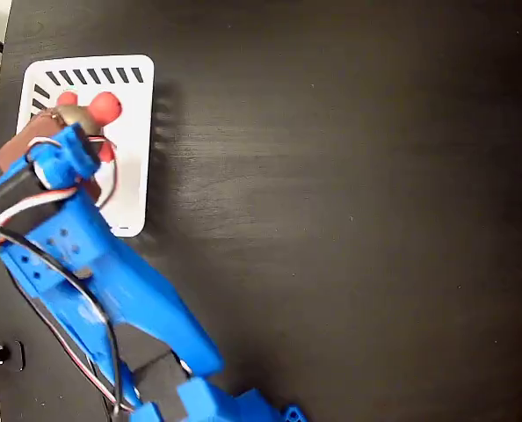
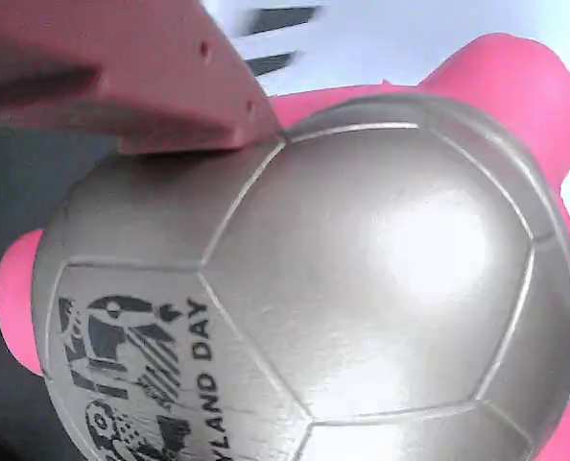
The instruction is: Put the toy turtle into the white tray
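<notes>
One reddish-brown two-finger pincer on the blue arm sits directly over the small toy turtle with its shiny gold-bronze domed shell and red-pink head and flippers; in the wrist view a single reddish finger lies against the upper left of the shell, while the opposing finger is out of sight, so a pinch on the turtle is judged likely, though contact on both sides cannot be confirmed. Beneath the pincer, and extending away from it mainly rightward and upward in the fixed view, lies the white rectangular plastic tray with rounded corners and slotted sides; the turtle is thus over the tray interior, near its slotted end, but whether it rests on the floor or hangs just above cannot be told. Carrying it by the dome from above suits a straight lowering into the tray. The rounded red-pink head projects beyond the pincer toward the slotted end, upward and rightward in the fixed view, giving the long axis. Outward again is the dark tabletop.
</notes>
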Tool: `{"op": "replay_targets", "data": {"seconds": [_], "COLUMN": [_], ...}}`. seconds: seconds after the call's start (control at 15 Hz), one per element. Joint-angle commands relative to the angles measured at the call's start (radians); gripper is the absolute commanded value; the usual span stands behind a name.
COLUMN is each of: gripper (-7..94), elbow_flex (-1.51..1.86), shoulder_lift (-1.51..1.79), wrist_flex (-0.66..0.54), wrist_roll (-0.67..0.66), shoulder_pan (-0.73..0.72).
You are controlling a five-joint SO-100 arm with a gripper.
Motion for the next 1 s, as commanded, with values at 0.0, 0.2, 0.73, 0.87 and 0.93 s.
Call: {"op": "replay_targets", "data": {"seconds": [0.0, 0.2, 0.73, 0.87, 0.93], "gripper": [0, 0, 0, 1, 8], "elbow_flex": [-0.103, -0.137, -0.183, -0.181, -0.178], "shoulder_lift": [0.006, -0.060, -0.160, -0.172, -0.175], "wrist_flex": [-0.005, -0.008, -0.009, -0.009, -0.009], "wrist_roll": [-0.006, -0.015, -0.025, -0.025, -0.025], "shoulder_pan": [-0.035, -0.038, -0.034, -0.034, -0.034]}}
